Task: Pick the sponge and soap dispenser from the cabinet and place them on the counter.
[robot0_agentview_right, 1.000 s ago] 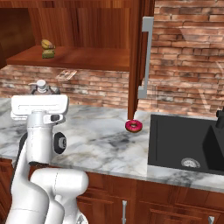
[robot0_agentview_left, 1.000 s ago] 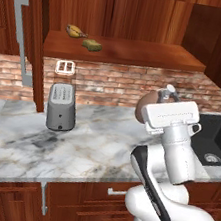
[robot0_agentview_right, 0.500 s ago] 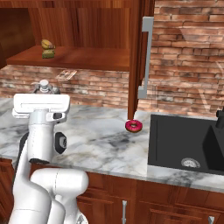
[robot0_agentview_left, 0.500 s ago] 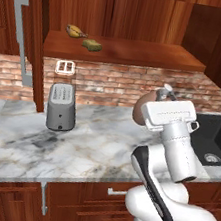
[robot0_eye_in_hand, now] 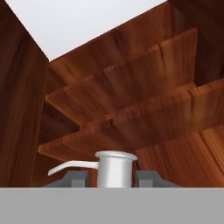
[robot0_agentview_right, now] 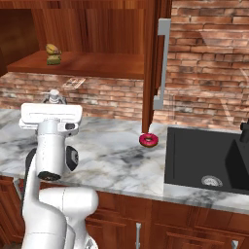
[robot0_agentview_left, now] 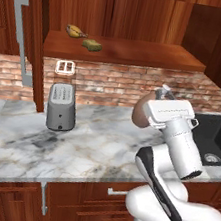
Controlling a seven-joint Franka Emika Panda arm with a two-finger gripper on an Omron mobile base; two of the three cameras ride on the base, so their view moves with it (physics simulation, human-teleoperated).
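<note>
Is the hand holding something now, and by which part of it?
Yes: the hand grips the tan-brown rounded soap dispenser near its pale pump top, above the marble counter.

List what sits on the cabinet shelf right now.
On the cabinet shelf lie a banana and beside it the sponge. The rest of the shelf board in view is bare wood, its far left end included.

The arm [robot0_agentview_left: 176, 158] is glossy white, built of rounded, bulbous links with dark joint seams and a black curved band along one link, ending in a squarish white hand block with fine ridged lines and two small dark grey finger tips [robot0_eye_in_hand: 76, 178].
</note>
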